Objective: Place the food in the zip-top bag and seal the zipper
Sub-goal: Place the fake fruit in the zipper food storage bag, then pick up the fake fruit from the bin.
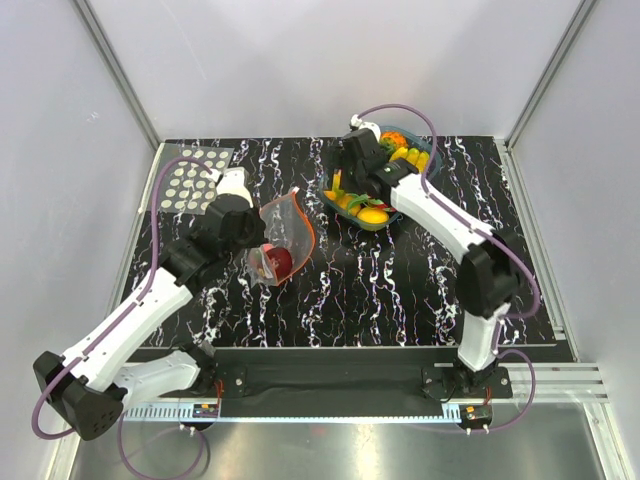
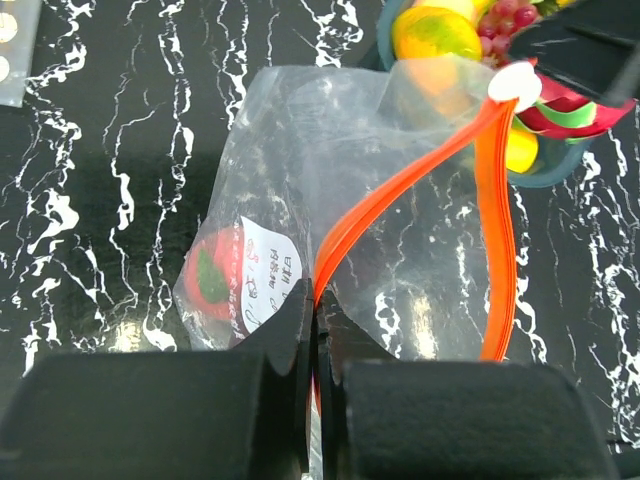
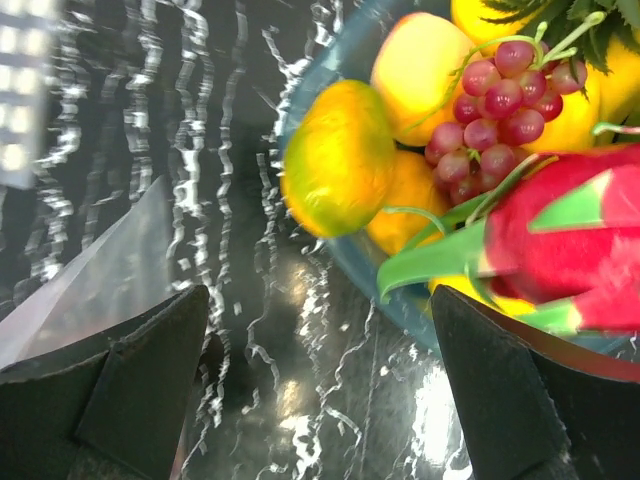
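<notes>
Visibly gaping clear zip-top bag (image 2: 300,140), 1 red fruit (image 2: 205,278) inside.

Zip-top bag (image 2: 300,150) mouth gaping beside a crowded tray (image 3: 305,80)
The zipper (image 2: 494,230) strips are spreading apart, leaving a gap; the left gripper (image 2: 312,310) is pinching one strip partway along, holding it open. The right gripper (image 3: 320,300) is hanging spread over the tray rim, food (image 3: 340,160) crowding behind. The table (image 1: 400,290) right of the bag is lying bare.

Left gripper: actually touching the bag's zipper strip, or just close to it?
Touching. In the left wrist view the left gripper is shut on the zipper: the orange strip runs straight into the seam between its closed fingers, with no gap.
</notes>
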Controlling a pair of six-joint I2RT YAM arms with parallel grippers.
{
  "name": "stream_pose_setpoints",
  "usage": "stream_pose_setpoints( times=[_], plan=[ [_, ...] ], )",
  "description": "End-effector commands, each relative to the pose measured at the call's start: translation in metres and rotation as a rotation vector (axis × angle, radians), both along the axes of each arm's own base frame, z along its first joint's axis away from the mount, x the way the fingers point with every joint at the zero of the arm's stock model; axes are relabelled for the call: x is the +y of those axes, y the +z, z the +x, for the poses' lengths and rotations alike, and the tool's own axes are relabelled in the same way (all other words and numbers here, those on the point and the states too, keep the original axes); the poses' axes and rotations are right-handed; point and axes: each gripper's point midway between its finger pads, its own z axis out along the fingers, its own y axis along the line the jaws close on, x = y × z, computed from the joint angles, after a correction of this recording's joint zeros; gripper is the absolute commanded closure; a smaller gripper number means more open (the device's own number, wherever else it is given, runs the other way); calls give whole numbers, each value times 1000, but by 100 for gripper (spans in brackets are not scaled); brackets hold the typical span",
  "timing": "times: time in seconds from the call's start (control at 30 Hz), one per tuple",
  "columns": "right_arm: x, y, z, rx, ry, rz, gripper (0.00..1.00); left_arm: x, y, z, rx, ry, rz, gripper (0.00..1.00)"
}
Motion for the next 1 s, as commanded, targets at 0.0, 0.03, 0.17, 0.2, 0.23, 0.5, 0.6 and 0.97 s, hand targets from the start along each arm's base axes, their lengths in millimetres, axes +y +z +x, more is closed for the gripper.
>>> stream_pose_setpoints(
  times=[0.0,0.03,0.17,0.2,0.23,0.5,0.6,0.97],
  plan=[
    [-3,-9,16,31,-15,-64,0,2,14,4,-54,19,-24,100],
    [-1,-11,20,33,-15,-66,0,1,16,5,-60,14,-33,100],
    [6,-31,39,49,-15,-80,0,-2,17,5,-65,0,-41,100],
    [7,-35,43,54,-17,-78,0,-3,17,5,-64,-3,-41,100],
    [7,-38,45,61,-15,-79,0,-3,17,5,-63,-4,-43,100],
    [5,-73,64,99,-66,-111,13,-11,11,4,-53,-38,-56,100],
    [4,-77,68,98,-67,-111,16,-11,9,5,-50,-36,-52,100],
    [8,-30,42,62,10,-16,53,-7,8,4,-47,-28,-35,100]
  ],
)
